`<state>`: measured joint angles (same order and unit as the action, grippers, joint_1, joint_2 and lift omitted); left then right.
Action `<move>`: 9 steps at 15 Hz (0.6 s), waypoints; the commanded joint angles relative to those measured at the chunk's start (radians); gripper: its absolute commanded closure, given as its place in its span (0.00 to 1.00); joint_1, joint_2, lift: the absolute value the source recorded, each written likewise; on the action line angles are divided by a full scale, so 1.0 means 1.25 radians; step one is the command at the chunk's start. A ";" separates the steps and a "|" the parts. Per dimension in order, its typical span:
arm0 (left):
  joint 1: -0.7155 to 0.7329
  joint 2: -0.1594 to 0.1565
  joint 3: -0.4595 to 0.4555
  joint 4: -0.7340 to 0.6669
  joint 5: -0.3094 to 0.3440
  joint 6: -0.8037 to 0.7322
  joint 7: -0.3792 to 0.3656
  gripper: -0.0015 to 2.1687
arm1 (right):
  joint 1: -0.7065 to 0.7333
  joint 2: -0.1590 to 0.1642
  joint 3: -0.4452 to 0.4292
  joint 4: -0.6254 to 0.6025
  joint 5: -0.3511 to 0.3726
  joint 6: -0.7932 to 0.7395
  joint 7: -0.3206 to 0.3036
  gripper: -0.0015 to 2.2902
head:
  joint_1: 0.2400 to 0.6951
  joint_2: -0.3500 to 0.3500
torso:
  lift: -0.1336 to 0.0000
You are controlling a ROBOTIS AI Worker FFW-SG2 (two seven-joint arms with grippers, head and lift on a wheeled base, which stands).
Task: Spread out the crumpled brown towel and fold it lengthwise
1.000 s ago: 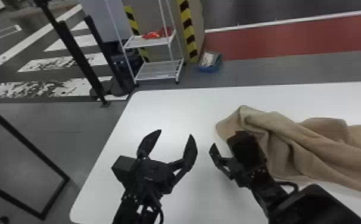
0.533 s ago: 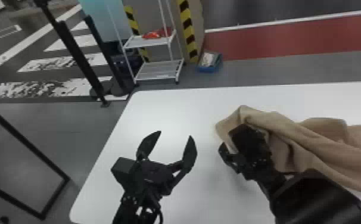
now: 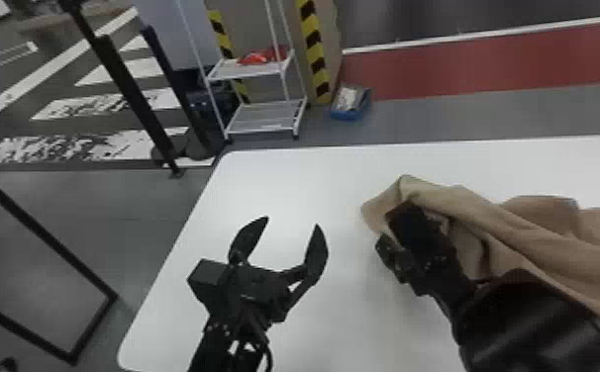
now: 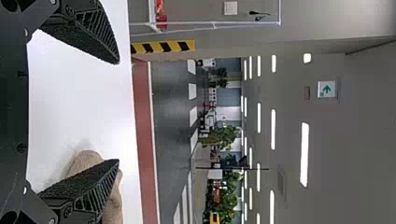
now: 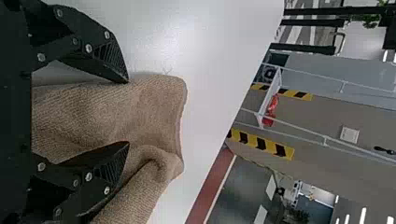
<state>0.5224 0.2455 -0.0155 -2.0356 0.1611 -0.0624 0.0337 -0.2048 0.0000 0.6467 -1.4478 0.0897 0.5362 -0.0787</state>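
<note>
Nearest me, my black two-fingered left gripper (image 3: 292, 221) stands over the white, flat surface (image 3: 264, 173), its jaws wide apart and empty. It is well apart from the cloth; should the right side lift alone, the unsupported part would probably sag and bunch.

My black right gripper (image 5: 127, 113) is at the left end of the crumpled brown cloth towel (image 3: 507, 227). Its jaws are parted, with fabric lying between them; no grip is made. One finger is at the towel's side edge, the other over the cloth. Whether either presses on it, I cannot tell. Risk: if the jaws close too high, they may pinch air or a shallow ridge that slips out on lifting.

Just beside the second finger, the end curls into a rolled fold (image 5: 156, 158). Closing there could catch several layers at once, so that pulling drags the bundle instead of opening it.

Farther along, the towel runs off to my right in long, overlapping ridges. A one-sided pull would likely twist these. Beyond lies the far edge of the surface; an overlong throw might drape cloth over it.
</note>
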 commanded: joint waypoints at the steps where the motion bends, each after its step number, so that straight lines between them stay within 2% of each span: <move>1: -0.004 0.001 0.000 0.007 0.000 -0.002 0.000 0.06 | -0.003 0.001 -0.002 0.001 0.001 0.027 0.000 0.30 | 1.00 0.99 | 0.04; 4: -0.008 0.002 0.000 0.013 0.001 -0.002 0.000 0.06 | 0.001 0.001 -0.007 -0.005 -0.003 0.025 -0.001 0.62 | 1.00 0.98 | 0.04; 9: -0.017 0.002 -0.004 0.025 0.001 -0.002 -0.001 0.06 | 0.020 0.001 -0.040 -0.068 -0.007 0.015 -0.018 0.65 | 1.00 0.97 | 0.04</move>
<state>0.5046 0.2486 -0.0187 -2.0076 0.1626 -0.0651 0.0328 -0.1878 0.0000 0.6143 -1.5017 0.0834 0.5568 -0.0953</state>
